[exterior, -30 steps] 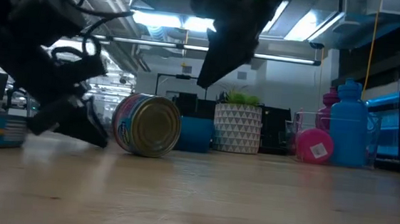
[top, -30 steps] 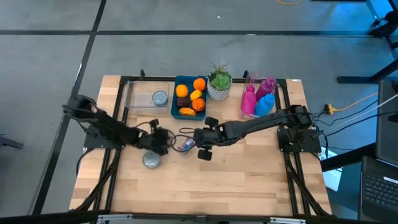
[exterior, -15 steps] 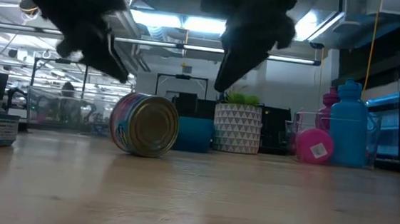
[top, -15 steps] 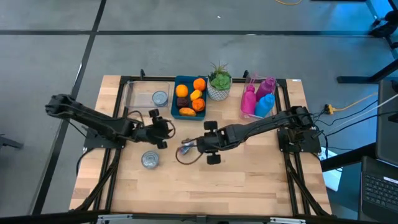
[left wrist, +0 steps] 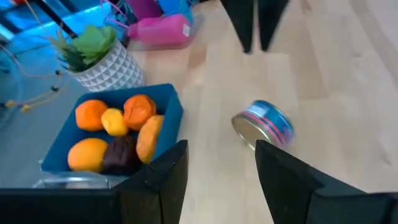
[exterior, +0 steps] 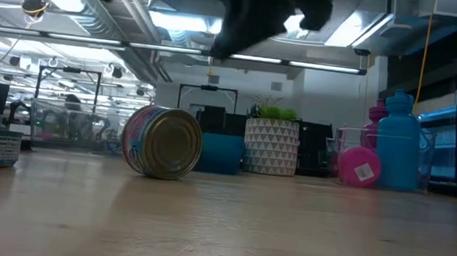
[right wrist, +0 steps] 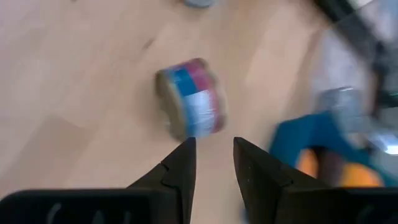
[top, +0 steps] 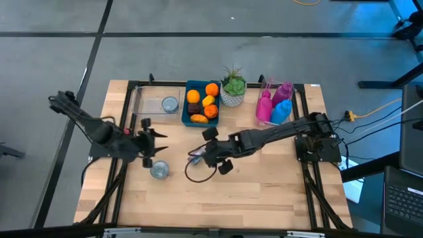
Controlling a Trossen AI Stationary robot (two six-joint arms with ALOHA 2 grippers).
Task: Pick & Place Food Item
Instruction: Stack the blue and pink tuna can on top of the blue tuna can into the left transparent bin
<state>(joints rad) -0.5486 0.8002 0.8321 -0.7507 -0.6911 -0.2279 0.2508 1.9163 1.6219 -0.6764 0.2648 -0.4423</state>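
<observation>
High view: can [top: 196, 156] lies on its side mid-table, unheld, right gripper [top: 213, 150] beside it. Low view: can rests on wood. Left wrist: left gripper [left wrist: 219, 163] apart, empty. Right wrist: right fingers [right wrist: 180, 165] slightly apart, empty. Pick not done.

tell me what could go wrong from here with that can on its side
The can lies on its side on the bare table, free of both grippers, so it may roll off course. The right gripper hangs above it with only a narrow gap, likely too tight to take it. The left gripper stands open, empty.
</observation>
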